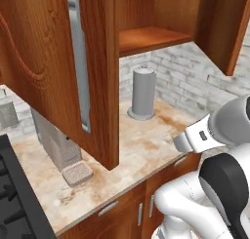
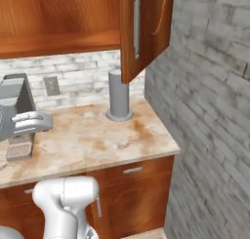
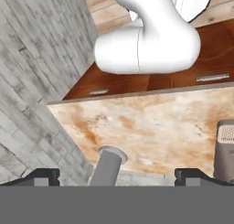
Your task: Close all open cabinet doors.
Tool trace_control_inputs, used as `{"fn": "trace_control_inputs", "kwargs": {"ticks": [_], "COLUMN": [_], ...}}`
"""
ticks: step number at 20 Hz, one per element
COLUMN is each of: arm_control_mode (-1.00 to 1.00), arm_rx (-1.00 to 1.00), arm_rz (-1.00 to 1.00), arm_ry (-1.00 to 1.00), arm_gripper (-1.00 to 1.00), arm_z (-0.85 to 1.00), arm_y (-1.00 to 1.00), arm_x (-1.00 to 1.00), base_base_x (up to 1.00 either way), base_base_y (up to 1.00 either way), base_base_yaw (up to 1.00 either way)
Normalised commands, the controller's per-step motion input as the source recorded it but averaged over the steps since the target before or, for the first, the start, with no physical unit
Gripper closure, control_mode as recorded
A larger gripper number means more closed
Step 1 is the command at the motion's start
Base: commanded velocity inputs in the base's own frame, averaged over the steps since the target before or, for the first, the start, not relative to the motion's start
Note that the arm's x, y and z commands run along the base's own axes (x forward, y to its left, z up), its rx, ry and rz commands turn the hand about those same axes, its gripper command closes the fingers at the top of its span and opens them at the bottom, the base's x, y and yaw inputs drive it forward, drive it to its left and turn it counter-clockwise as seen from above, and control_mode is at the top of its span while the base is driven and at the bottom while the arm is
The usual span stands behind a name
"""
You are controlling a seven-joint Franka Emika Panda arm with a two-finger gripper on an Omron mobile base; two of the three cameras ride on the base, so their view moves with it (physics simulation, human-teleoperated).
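Two tall reddish-brown cabinet doors stand swung open over the counter. The left door (image 1: pixel 44 62) hangs close in front, its long silver handle (image 1: pixel 80 62) facing me. The right door (image 1: pixel 224 28) juts out at the top right; the right base view shows it too (image 2: pixel 146 28), with its handle (image 2: pixel 137 23). Between them the cabinet shelf (image 1: pixel 151 38) lies bare. In the hand view my gripper (image 3: pixel 118 176) is open, its dark fingertips (image 3: pixel 45 175) far apart with nothing between them. It looks down from high near the wall onto the counter.
A grey cylindrical holder (image 1: pixel 142 94) stands on the marble counter (image 1: pixel 146 145) under the cabinet. A grey appliance (image 1: pixel 58 148) sits to its left and a dark stove (image 1: pixel 14 199) beyond that. A brick wall (image 2: pixel 210 111) closes off the right side.
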Motion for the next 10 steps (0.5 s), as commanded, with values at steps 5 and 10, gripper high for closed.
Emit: {"fn": "trace_control_inputs", "kwargs": {"ticks": [5,10], "arm_control_mode": [1.0,1.0], "arm_rx": [0.0,0.0], "arm_rz": [0.0,0.0], "arm_ry": [0.0,0.0], "arm_gripper": [-1.0,-1.0], "arm_z": [0.0,0.0], "arm_y": [0.0,0.0], "arm_x": [0.0,0.0], "base_base_x": [0.53,0.21], "base_base_y": [-0.14,-0.14], "base_base_yaw": [0.36,0.1]}}
